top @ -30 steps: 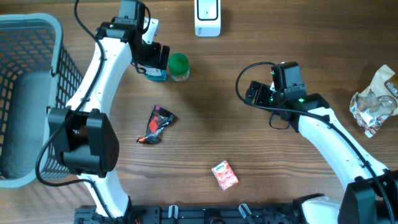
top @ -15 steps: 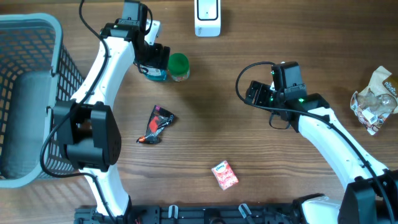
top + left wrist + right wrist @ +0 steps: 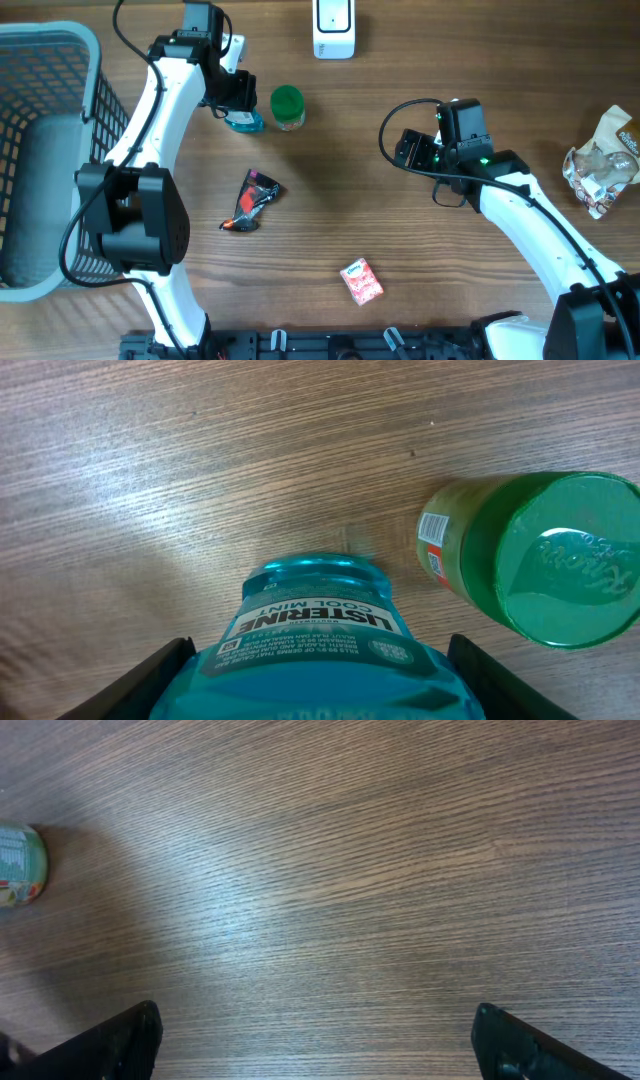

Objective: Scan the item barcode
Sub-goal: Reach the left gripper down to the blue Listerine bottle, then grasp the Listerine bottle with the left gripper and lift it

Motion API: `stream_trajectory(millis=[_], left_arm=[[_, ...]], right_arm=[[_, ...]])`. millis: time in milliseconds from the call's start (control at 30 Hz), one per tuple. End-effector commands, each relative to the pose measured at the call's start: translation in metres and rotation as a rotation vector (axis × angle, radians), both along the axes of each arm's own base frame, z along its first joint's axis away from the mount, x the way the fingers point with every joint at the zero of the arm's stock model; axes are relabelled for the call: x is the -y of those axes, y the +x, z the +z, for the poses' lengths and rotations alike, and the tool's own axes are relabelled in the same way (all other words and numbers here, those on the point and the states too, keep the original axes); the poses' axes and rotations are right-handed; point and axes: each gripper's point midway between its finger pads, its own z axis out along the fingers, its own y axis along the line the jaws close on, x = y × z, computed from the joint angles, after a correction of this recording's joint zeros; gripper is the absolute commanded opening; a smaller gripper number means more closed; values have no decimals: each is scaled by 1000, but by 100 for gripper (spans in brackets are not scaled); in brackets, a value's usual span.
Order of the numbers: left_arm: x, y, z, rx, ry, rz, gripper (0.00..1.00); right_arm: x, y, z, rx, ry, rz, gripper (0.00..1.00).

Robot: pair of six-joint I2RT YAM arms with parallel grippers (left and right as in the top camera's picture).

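Mouthwash bottle [image 3: 247, 122] sat on tabletop [image 3: 330, 190] just beside green-lidded jar [image 3: 287, 105], apart from scanner [image 3: 333, 25] | left gripper [image 3: 320, 655] had narrowed from wide to straddle it, firm hold not discernible | right gripper [image 3: 318, 1045] gaped wide | judged: pickup under way, scan pending

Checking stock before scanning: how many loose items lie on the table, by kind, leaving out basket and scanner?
Bottles: 1, blue mouthwash bottle
Jars: 1, green-lidded jar
Packets: 2, dark wrapper and crinkly bag
Boxes: 1, pink box
Total: 5
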Motion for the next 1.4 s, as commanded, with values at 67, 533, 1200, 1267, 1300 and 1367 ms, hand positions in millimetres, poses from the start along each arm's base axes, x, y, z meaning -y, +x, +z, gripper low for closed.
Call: stream_trajectory(millis=[67, 533, 1200, 1267, 1300, 1367], left_arm=[[2, -7, 35, 36, -84, 152, 66], [77, -64, 109, -183, -633, 320, 58], [160, -66, 180, -340, -1099, 219, 54], [160, -66, 180, -339, -1099, 219, 54], [160, -65, 180, -336, -1100, 217, 54], [160, -64, 181, -328, -1100, 213, 54]], right_arm=[[2, 2, -3, 0, -17, -11, 100], [3, 2, -4, 2, -37, 8, 100], [11, 2, -5, 6, -89, 9, 100], [11, 2, -5, 6, -87, 8, 100], [11, 2, -5, 6, -87, 8, 100], [11, 2, -5, 6, -87, 8, 100]])
